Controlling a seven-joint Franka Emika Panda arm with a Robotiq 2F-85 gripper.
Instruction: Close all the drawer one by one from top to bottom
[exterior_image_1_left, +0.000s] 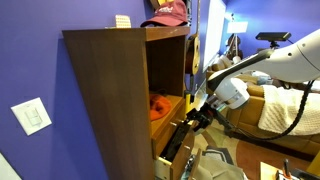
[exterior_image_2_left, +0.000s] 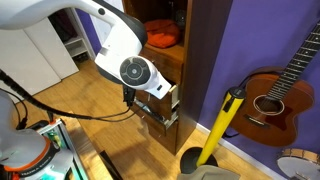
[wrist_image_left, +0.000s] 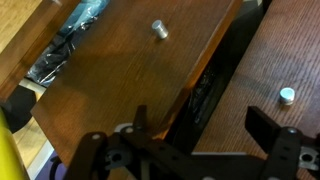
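The dark-brown cabinet (exterior_image_1_left: 110, 100) has stacked drawers (exterior_image_1_left: 176, 140) at its lower part, pulled out to different depths. In an exterior view their lighter wood sides (exterior_image_2_left: 170, 97) show. The wrist view shows two dark-brown drawer fronts, one (wrist_image_left: 120, 70) with a silver knob (wrist_image_left: 158, 28), the other (wrist_image_left: 285, 50) with a silver knob (wrist_image_left: 287, 95), and a dark gap between them. My gripper (wrist_image_left: 203, 125) is open and empty, its fingers straddling that gap close above the fronts. In an exterior view it (exterior_image_1_left: 192, 120) is right at the drawer fronts.
The open shelf above the drawers holds an orange object (exterior_image_1_left: 158, 106). A dark-red cap (exterior_image_1_left: 168, 12) lies on the cabinet top. A yellow post stands on the floor and a guitar (exterior_image_2_left: 272, 95) hangs on the purple wall beside the cabinet. A couch with a cream blanket (exterior_image_1_left: 285, 108) stands behind the arm.
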